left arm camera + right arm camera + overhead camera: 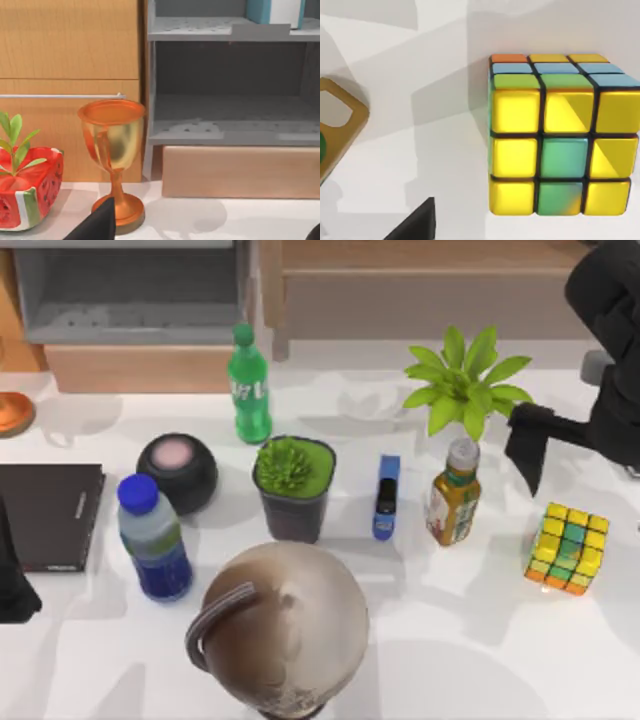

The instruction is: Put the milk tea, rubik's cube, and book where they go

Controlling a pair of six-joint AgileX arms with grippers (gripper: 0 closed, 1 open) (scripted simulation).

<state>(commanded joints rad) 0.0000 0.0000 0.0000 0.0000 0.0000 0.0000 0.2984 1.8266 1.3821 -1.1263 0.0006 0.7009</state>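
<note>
Bright, even light falls on the white surface (480, 640), where soft grey shadows overlap, most broadly near its front edge, while a warm sheen glows on the gold cup (113, 145) and glossy highlights streak the yellow squares of the rubik's cube (560, 135), all views slightly soft.

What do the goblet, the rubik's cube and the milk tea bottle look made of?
Goblet: looks like polished metal, copper-orange outside and gold in the bowl, with glossy reflections. Rubik's cube: glossy plastic, judging by the shiny coloured squares in a black grid. Milk tea: probably clear plastic, as amber drink shows through above a yellow label.
</note>
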